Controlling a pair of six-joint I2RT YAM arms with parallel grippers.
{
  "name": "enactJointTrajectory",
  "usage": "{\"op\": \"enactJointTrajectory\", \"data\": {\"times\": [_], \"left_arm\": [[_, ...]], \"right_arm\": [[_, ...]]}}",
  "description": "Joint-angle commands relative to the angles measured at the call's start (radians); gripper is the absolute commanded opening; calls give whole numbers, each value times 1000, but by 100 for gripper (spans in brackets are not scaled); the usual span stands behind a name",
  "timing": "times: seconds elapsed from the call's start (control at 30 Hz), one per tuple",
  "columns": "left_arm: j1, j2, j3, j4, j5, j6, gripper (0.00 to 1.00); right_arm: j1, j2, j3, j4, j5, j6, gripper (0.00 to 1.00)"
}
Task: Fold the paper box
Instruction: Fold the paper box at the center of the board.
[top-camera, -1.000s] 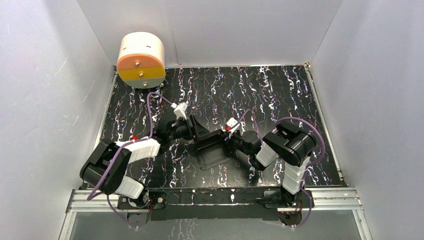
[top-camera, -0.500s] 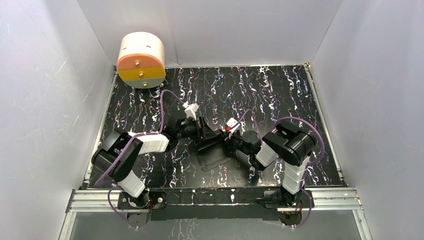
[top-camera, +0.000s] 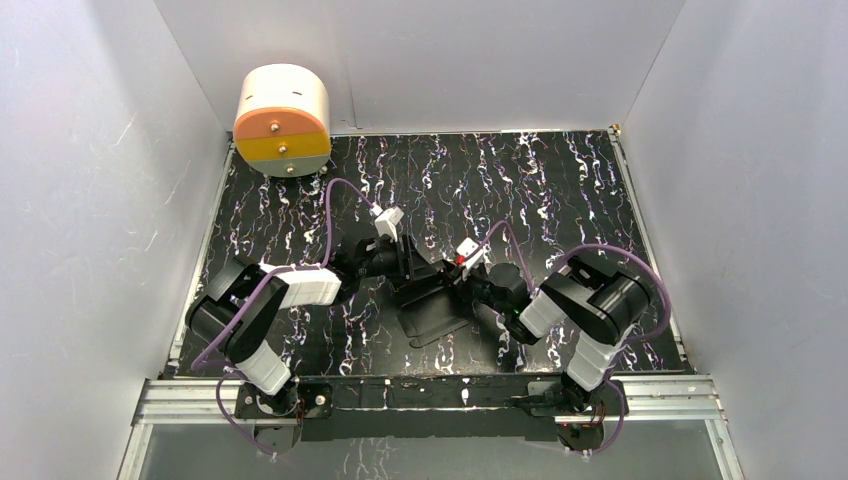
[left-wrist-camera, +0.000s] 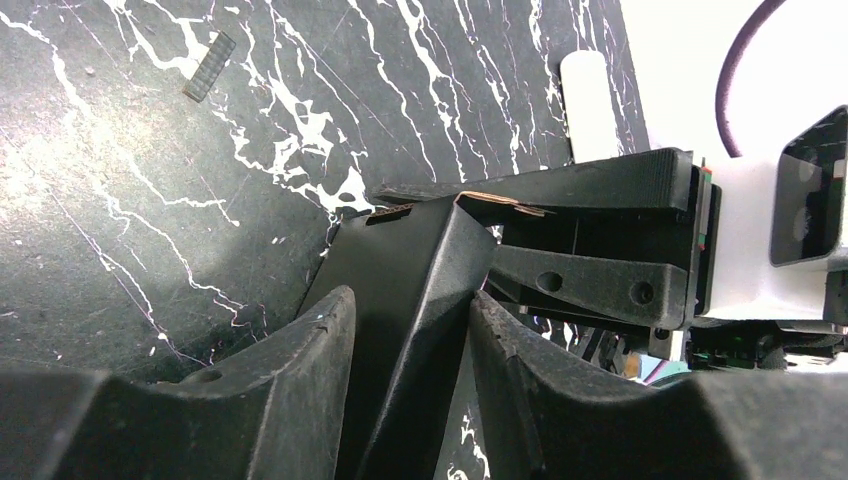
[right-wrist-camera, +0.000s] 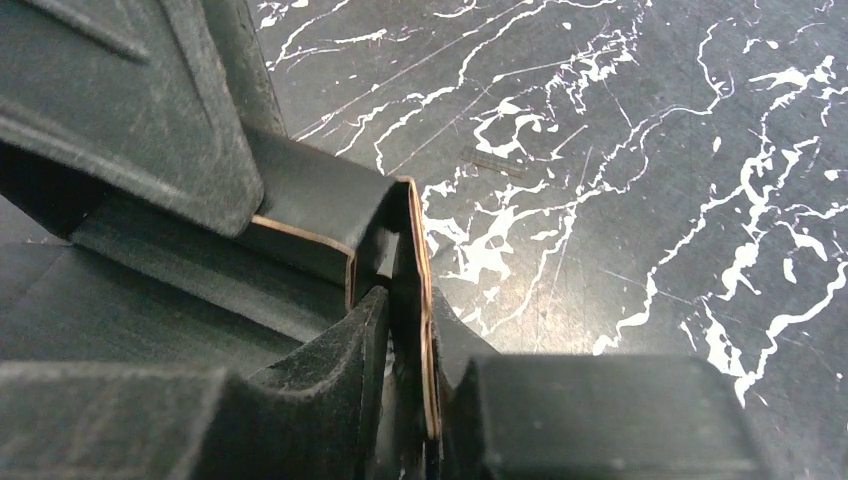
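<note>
The paper box (top-camera: 432, 305) is a matte black card blank lying mid-table with its far wall folded up between the two arms. In the left wrist view my left gripper (left-wrist-camera: 412, 298) straddles a raised, creased corner of the box (left-wrist-camera: 420, 240). Its right finger touches the card and a gap shows on the left, so it stands open. My right gripper (right-wrist-camera: 410, 298) has an upright brown-edged flap (right-wrist-camera: 415, 230) between its fingertips, with a thin slit of light on one side, so its jaws are slightly open. From above, the left gripper (top-camera: 408, 262) and the right gripper (top-camera: 455, 275) meet at the raised wall.
A cream and orange cylinder (top-camera: 282, 120) stands at the back left corner. White walls enclose the marbled table (top-camera: 560, 190). An aluminium rail (top-camera: 430, 395) runs along the near edge by the arm bases. A small grey strip (left-wrist-camera: 210, 65) lies on the table.
The left arm swung right onto the box's raised wall and its jaws narrowed. The right jaws eased apart from a tight pinch on the flap. The right elbow shifted right.
</note>
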Motion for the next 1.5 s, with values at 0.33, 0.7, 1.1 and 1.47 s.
{"op": "enactJointTrajectory", "data": {"times": [0.33, 0.7, 1.1, 1.47], "left_arm": [[5, 26, 5, -76, -77, 86, 37], [5, 20, 4, -73, -65, 101, 36], [5, 11, 2, -72, -60, 110, 35], [4, -3, -2, -78, -60, 128, 33]], "right_arm": [[-17, -270, -58, -212, -43, -53, 40], [-95, -512, -42, -428, -129, -58, 46], [-214, -629, -22, -521, -42, -54, 47], [-346, -286, 138, -396, -275, -39, 43]]}}
